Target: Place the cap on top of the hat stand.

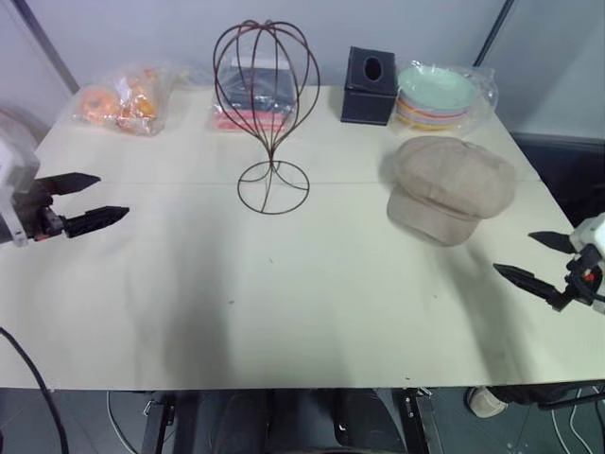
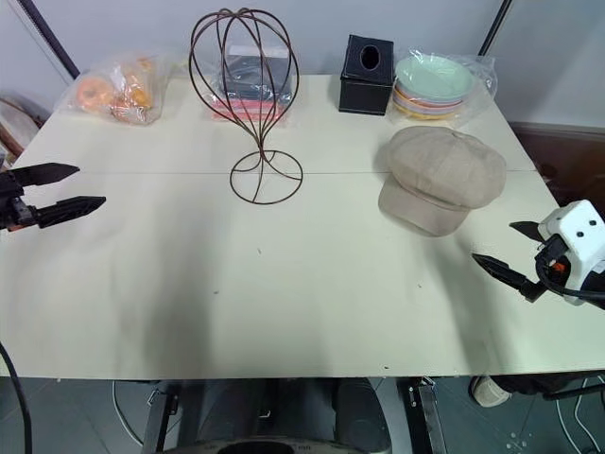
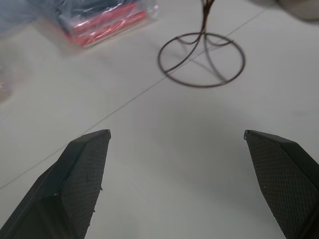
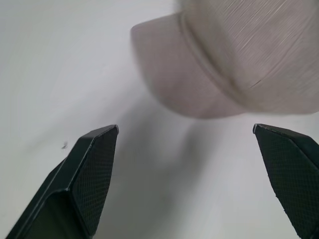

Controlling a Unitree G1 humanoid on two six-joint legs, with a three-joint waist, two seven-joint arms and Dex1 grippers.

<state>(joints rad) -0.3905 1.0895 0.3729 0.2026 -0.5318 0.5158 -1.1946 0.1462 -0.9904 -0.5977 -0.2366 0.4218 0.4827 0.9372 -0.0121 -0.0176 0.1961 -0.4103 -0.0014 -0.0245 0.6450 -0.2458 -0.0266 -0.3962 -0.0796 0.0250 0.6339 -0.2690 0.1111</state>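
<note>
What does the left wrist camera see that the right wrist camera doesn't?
Left wrist view: the hat stand's round wire base and a red and dark packet in plastic, beyond the open left pincer.

Right wrist view: the beige cap, brim toward the open right pincer.

Both: two black fingers spread wide, holding nothing, over the pale table.

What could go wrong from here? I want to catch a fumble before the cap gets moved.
The hat stand is thin wire on a small round base, so a push while seating the cap could tip it. The cap is soft and lies flat; the open right gripper might pinch only the brim, letting it sag or slip.
</note>
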